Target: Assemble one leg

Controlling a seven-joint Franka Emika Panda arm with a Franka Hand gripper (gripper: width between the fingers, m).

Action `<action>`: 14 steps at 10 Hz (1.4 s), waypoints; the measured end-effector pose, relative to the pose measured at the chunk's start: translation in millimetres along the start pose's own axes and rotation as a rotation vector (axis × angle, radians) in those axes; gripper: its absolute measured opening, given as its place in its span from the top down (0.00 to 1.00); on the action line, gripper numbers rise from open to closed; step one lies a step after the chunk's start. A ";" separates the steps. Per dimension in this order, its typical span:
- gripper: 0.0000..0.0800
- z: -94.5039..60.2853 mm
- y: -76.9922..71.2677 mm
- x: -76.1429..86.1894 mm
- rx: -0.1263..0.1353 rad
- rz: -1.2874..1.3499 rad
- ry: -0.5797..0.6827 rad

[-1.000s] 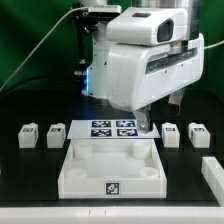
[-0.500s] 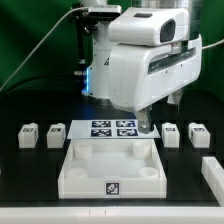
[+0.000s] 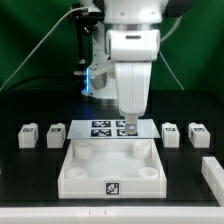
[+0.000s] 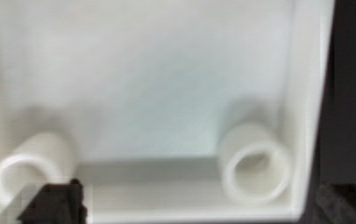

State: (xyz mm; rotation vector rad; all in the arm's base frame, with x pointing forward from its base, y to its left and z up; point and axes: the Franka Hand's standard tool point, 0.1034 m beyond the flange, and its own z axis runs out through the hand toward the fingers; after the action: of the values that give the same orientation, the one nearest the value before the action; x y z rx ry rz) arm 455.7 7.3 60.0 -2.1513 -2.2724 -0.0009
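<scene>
Four small white legs with tags lie on the black table: two at the exterior view's left [image 3: 28, 134] [image 3: 57, 132] and two at its right [image 3: 171, 132] [image 3: 197, 133]. My gripper [image 3: 129, 126] hangs low over the back edge of the large white tray-like piece [image 3: 75, 172], apart from every leg. In the wrist view the gripper [image 4: 203, 205] is open and empty. Its dark fingertips [image 4: 54, 200] stand wide apart, the left one over a corner of the tray and the right one outside it, and two round corner holes [image 4: 255, 165] show. No leg shows in the wrist view.
The marker board [image 3: 103, 127] lies just behind the tray, partly hidden by the gripper. Another white part [image 3: 213, 176] sits at the exterior view's right front edge. The robot's base and cables stand at the back.
The hand has turned about its vertical axis, from broadside to narrow in the exterior view. The gripper has shifted a little to the exterior view's left. The parts have not moved.
</scene>
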 end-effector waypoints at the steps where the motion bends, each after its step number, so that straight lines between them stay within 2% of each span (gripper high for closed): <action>1: 0.19 12.1 -7.9 -4.5 0.005 -0.020 0.006; 2: 0.19 26.2 -14.0 -5.7 -0.002 -0.006 0.014; 4: 0.19 45.8 -24.1 -9.5 0.009 0.010 0.023; 7: 0.19 54.4 -30.3 -15.2 0.011 0.027 0.027; 8: 0.34 54.6 -30.4 -15.4 0.011 0.028 0.027; 9: 0.34 54.7 -30.5 -15.6 0.012 0.028 0.027; 11: 0.69 55.0 -30.8 -15.9 0.013 0.029 0.027; 12: 0.69 55.2 -31.0 -16.1 0.013 0.029 0.027; 13: 0.91 55.1 -30.5 -16.6 0.012 0.031 0.027; 14: 0.94 54.9 -30.1 -16.7 0.010 0.031 0.027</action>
State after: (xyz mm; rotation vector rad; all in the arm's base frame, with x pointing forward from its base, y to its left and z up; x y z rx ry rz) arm 426.1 -10.5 5.3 -2.1682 -2.2197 -0.0174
